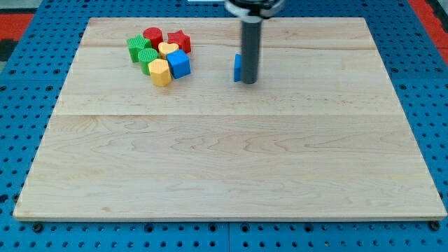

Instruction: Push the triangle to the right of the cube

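Observation:
A blue triangle block (238, 68) lies on the wooden board (231, 161) right of centre near the view's top, mostly hidden behind my rod. My tip (250, 82) rests on the board touching the triangle's right side. The blue cube (178, 64) sits well to the triangle's left, at the right edge of a cluster of blocks.
The cluster at the view's upper left holds a yellow hexagonal block (160, 72), a yellow heart (168, 49), a red star (179, 40), a red cylinder (152, 36) and two green blocks (138, 46) (148, 57). A blue pegboard (28, 126) surrounds the board.

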Controlling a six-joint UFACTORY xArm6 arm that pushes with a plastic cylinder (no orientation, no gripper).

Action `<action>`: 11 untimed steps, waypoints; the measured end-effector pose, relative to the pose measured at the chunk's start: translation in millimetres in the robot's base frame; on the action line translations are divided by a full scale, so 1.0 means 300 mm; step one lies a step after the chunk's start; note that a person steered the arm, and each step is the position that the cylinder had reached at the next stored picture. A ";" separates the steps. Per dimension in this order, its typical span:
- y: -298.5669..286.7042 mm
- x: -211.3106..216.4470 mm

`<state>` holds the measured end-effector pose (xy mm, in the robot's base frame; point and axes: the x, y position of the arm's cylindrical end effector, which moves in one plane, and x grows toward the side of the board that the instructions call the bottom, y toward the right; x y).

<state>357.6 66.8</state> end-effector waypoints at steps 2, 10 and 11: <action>-0.212 -0.105; -0.483 -0.060; -0.444 -0.075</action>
<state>335.0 -66.4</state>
